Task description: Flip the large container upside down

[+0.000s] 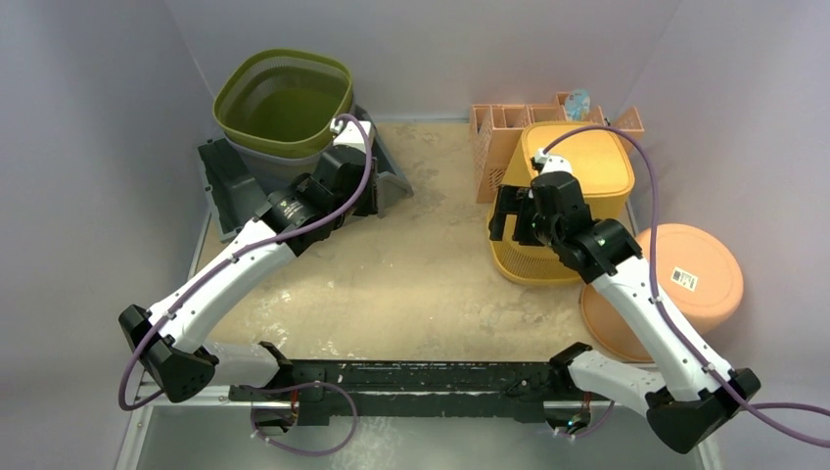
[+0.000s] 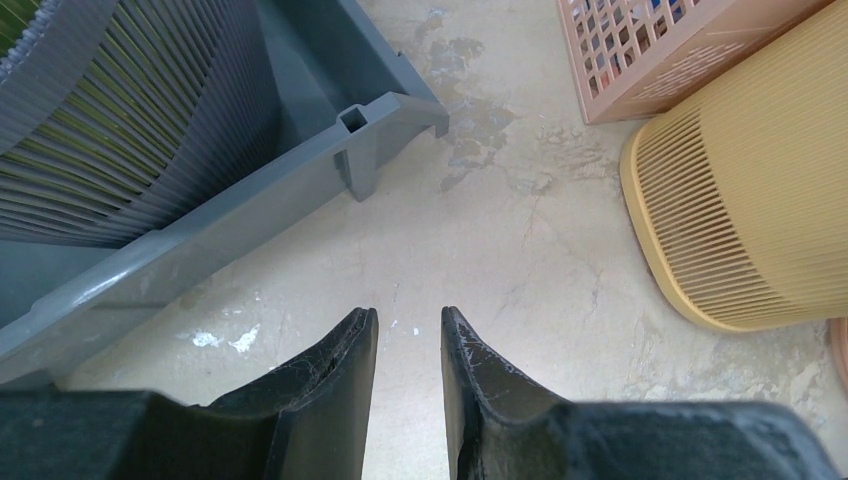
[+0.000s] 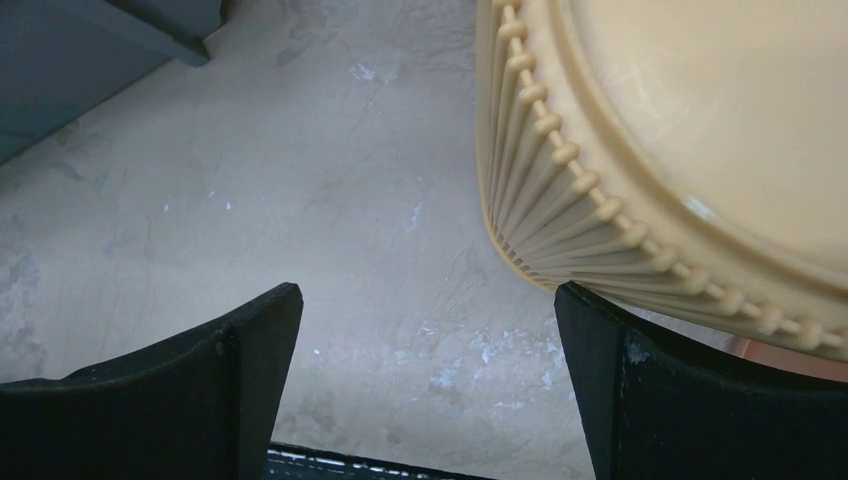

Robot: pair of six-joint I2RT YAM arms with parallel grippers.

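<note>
Large yellow slatted plastic container [image 1: 577,166] stands bottom-up on the beige tabletop [image 1: 431,284]; the right tool [image 3: 428,296], fingers wide apart, hangs just beside its wall.

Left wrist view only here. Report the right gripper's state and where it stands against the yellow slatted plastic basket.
Observer: The right gripper is open and grips nothing; it hangs beside the yellow slatted plastic basket, at its upper edge.
Operator: Tell me which way up that basket sits.
Observer: Solid base up, wider rim down on the table.
Operator: Name what lies to its right.
Observer: A round peach plastic bowl with a barcode sticker.
</note>
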